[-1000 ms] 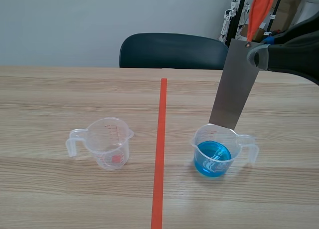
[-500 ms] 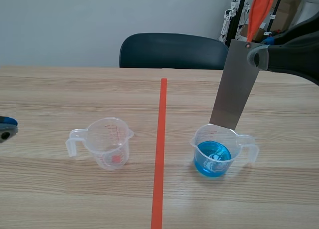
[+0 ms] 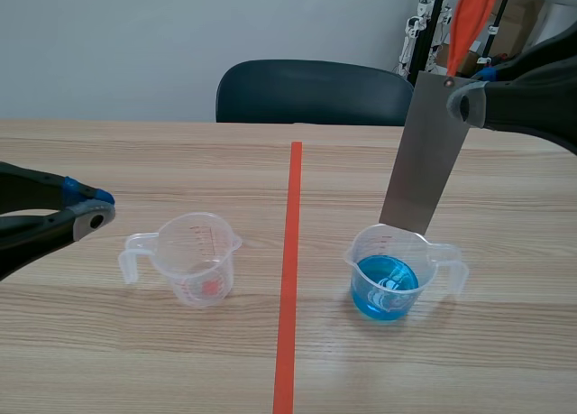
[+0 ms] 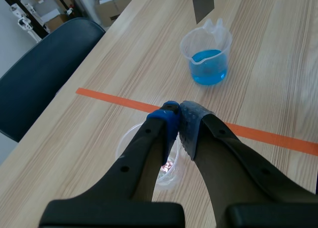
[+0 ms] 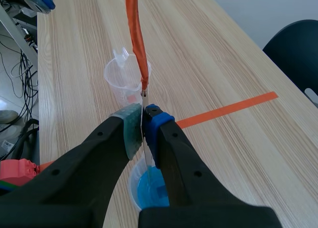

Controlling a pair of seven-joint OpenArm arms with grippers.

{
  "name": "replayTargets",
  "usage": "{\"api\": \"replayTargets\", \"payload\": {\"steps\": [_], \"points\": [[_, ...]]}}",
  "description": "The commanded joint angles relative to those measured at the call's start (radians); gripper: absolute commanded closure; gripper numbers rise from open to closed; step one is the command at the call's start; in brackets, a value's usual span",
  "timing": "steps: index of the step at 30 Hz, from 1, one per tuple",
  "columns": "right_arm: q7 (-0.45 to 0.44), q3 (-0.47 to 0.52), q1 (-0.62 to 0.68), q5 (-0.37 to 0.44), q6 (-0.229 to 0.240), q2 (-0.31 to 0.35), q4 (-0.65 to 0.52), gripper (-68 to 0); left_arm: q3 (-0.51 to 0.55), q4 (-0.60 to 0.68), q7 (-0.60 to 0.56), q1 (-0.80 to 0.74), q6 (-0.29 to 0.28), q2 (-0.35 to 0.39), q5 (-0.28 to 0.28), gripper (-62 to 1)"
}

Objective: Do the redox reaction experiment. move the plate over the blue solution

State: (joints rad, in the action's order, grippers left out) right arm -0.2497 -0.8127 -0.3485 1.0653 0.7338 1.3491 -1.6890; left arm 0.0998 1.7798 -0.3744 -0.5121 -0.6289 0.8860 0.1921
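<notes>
My right gripper (image 5: 143,114) has its two pads pressed flat against the top of the plate (image 3: 425,152), pinching it just below the hole where an orange strap (image 5: 135,34) is tied. The plate is a thin, smooth grey metal strip. It hangs tilted, with its lower edge by the far rim of the cup (image 3: 388,274) and above the blue liquid (image 3: 384,288), not dipped in.

The metal looks slick, so I judge it could slide or swing between my soft dotted pads. If a corner catches the rim, the light clear plastic cup with its handle and spout could tip and spill.

My left gripper (image 4: 179,114) has its fingers pressed together on nothing to the left of the empty cup (image 3: 194,256), which is clear with red markings. A careless sweep could knock it across the wood-grain table (image 3: 505,342).
</notes>
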Motion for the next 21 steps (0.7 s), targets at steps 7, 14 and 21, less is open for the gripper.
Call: {"api": "replayTargets", "payload": {"steps": [7,14,21], "points": [[-0.020,0.014,-0.011,0.016,0.012,0.008,-0.008,-0.4,-0.071,0.003,0.114,0.143,0.013,-0.007,0.010,-2.7],[-0.020,0.014,-0.011,0.019,0.012,0.008,-0.008,-0.4,-0.146,0.002,0.174,0.244,0.016,-0.019,-0.026,-2.7],[-0.020,0.014,-0.011,0.019,0.012,0.008,-0.008,-0.4,-0.242,0.002,0.220,0.362,0.035,-0.074,-0.090,-2.7]]}}
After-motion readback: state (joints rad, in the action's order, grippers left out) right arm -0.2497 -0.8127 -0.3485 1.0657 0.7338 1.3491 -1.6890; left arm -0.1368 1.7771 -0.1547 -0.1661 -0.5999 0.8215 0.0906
